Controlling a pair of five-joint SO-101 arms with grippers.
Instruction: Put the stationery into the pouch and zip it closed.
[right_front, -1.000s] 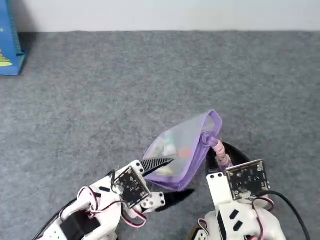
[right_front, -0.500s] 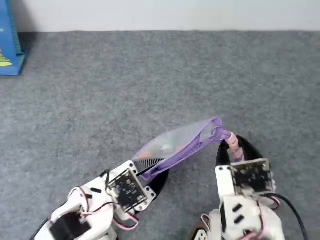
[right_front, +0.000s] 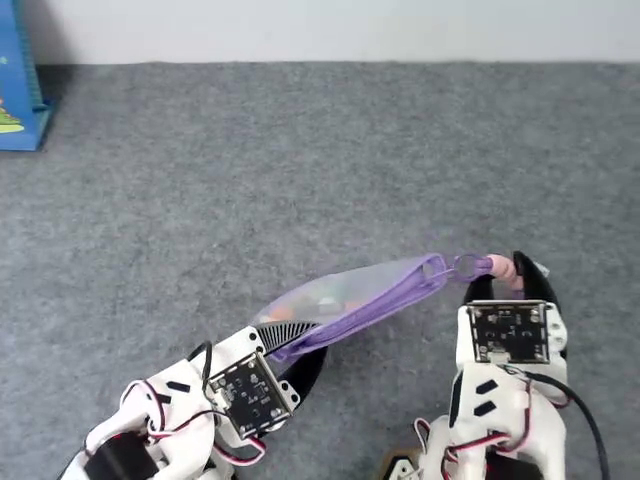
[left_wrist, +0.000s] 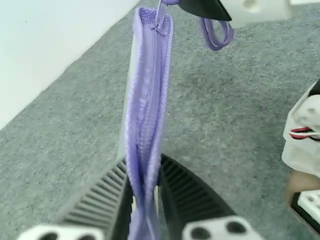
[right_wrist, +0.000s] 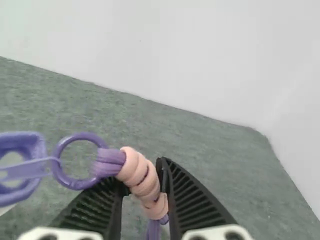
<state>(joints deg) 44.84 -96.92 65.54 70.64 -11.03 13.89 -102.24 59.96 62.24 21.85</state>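
Pouch (right_front: 350, 296), one, strung taut above the table's (right_front: 300, 150) front edge, our left gripper (left_wrist: 145, 200) clamping one end and our right gripper (right_wrist: 142, 200) pinching the pull (right_wrist: 142, 179), presumably to keep the zip straight.

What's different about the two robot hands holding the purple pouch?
The left hand pinches the zipper edge of the pouch; the right hand pinches the pink bead pull. In the high view the left hand points slantwise, the right hand straight up the table. Both are shut, black-fingered, with the pouch stretched between them.
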